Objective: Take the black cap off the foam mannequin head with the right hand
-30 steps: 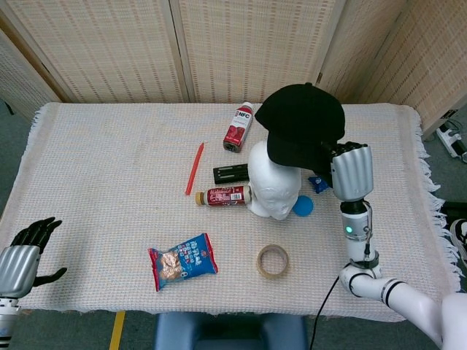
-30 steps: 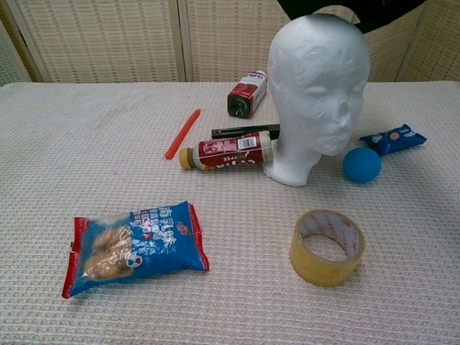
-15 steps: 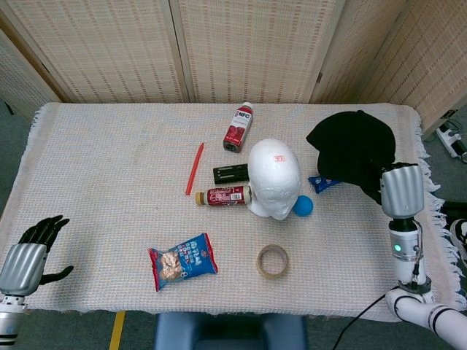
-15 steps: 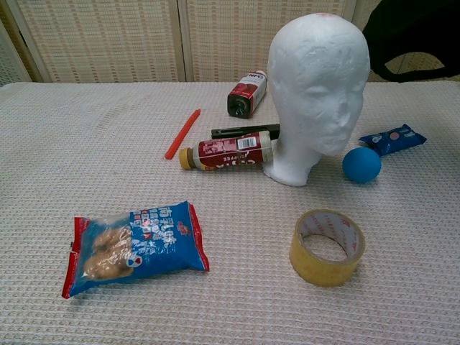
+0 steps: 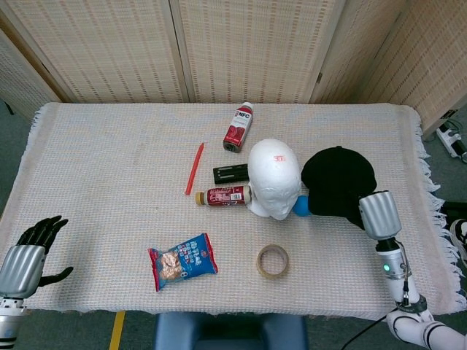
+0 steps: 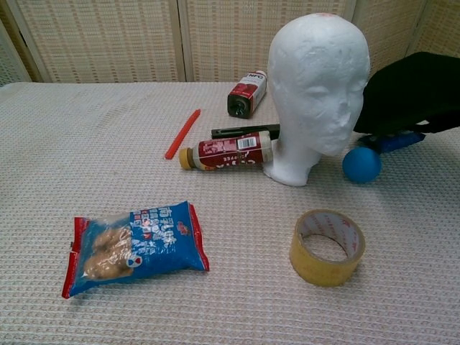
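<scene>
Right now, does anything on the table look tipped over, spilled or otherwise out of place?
Two bottles lie on their sides: the red NFC juice bottle behind the foam mannequin head, and a red-labelled bottle against its base. Nothing is spilled. The black cap, off the head, covers the blue packet.

black cap [image 5: 338, 181] off, beside bare foam head [image 5: 273, 177]

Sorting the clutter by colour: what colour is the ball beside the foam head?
Blue. The ball shows best in the chest view, just right of the foam head.
</scene>
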Motion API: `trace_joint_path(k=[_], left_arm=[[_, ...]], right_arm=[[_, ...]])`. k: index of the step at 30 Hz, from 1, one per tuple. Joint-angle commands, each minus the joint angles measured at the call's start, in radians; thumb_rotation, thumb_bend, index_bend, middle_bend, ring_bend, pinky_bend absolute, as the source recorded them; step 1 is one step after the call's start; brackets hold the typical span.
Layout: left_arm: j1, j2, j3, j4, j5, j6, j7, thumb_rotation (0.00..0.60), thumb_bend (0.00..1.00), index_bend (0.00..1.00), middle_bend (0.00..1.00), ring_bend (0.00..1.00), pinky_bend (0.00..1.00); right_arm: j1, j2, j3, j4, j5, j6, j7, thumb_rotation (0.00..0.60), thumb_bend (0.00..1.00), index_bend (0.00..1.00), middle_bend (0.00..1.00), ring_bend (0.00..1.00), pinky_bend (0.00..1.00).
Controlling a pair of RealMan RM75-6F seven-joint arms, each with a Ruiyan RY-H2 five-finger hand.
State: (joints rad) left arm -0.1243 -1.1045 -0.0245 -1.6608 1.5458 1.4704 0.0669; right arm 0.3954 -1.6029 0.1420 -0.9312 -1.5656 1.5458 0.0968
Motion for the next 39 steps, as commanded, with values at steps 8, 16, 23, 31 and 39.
trace_joint_path(k=[8, 16, 23, 31, 39], left_arm=[[0.005, 0.011, 0.004, -0.006, -0.002, 0.001, 0.002, 0.6, 0.08, 0.17, 0.15, 0.13, 0.22], [0.002, 0.007, 0.003, -0.001, -0.001, -0.001, 0.001, 0.6, 0.08, 0.17, 0.15, 0.13, 0.22], [-0.003, 0.001, -0.001, 0.003, -0.005, -0.006, 0.007, 0.6, 0.08, 0.17, 0.15, 0.13, 0.22], [-0.002, -0.027, -0.011, 0.018, -0.012, 0.006, 0.03, 0.6, 0.08, 0.17, 0.15, 0.13, 0.22], [0.004, -0.056, -0.017, 0.03, -0.011, 0.029, 0.037, 0.6, 0.08, 0.17, 0.15, 0.13, 0.22]], right_arm=[[-0.017, -0.019, -0.071, -0.067, 0.02, -0.138, -0.045, 0.6, 0.08, 0.09, 0.4, 0.37, 0.59], [-0.073, 0.156, -0.088, -0.357, 0.056, -0.153, -0.127, 0.576, 0.0, 0.0, 0.0, 0.0, 0.14], [-0.147, 0.268, -0.093, -0.468, 0.011, -0.014, -0.155, 0.593, 0.0, 0.0, 0.05, 0.05, 0.17], [-0.243, 0.419, -0.125, -0.611, 0.028, 0.043, -0.213, 0.6, 0.02, 0.21, 0.3, 0.27, 0.38], [-0.314, 0.479, -0.164, -0.667, 0.03, 0.059, -0.171, 0.6, 0.02, 0.22, 0.3, 0.26, 0.38]])
